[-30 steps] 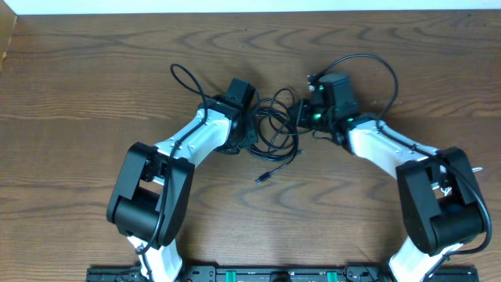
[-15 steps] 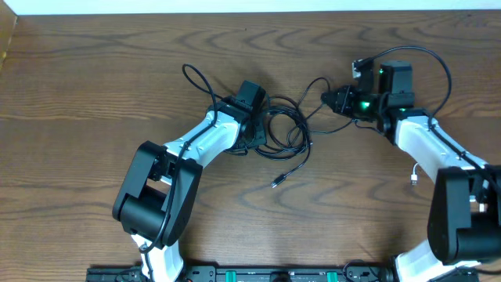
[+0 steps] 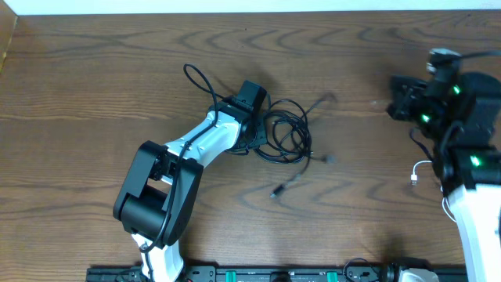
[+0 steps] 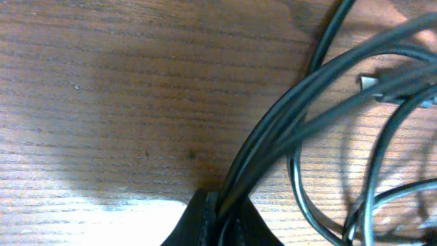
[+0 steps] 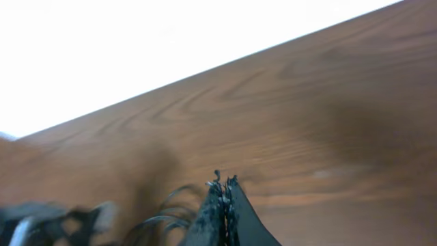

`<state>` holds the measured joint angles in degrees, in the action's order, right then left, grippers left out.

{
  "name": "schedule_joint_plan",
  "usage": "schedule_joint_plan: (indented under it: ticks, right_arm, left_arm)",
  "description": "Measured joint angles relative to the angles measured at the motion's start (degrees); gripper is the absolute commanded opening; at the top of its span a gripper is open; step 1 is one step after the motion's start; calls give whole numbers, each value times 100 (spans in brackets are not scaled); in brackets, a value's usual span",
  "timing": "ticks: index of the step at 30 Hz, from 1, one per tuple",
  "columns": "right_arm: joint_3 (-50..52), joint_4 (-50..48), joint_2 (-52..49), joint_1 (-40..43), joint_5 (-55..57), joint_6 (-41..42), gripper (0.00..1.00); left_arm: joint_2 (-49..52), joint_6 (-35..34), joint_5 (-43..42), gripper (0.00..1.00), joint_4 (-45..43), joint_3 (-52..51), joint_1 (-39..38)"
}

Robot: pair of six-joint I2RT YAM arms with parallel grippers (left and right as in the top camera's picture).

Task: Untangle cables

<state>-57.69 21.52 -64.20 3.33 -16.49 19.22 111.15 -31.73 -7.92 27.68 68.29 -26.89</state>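
Left claw [image 4: 218, 203] clamped on strands of the black cables [image 3: 288, 135]; the loose tangle lies mid-table [image 3: 94, 94]. Right claw [image 5: 224, 197] at far right, fingers pressed together, can't tell if anything's pinched. White cable [image 3: 421, 168] lies beside right arm [image 3: 470, 164].

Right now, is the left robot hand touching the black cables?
Touching. In the left wrist view, the black cables run straight into the shut left gripper, pinched between its fingertips.
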Motion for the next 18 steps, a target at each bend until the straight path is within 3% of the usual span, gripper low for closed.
schedule_joint_plan:
  ticks: [2,5,10,14,18]
  right_arm:
    - [0,267,273,0,632,-44,2]
    - [-2,662,387,0,1344,-57,21]
    - [-2,1104,57,-35,1091,-66,34]
    - [-2,1165,-535,-258,656,-66,51]
    - [2,907,-1272,-577,415,-66,57]
  left_arm:
    - [0,0,0,8,0,0,0]
    - [0,0,7,8,0,0,0]
    - [9,70,-140,8,-94,-2,4]
    - [118,850,-1005,8,-564,-2,24]
    - [205,1836,-1676,8,-667,-4,9]
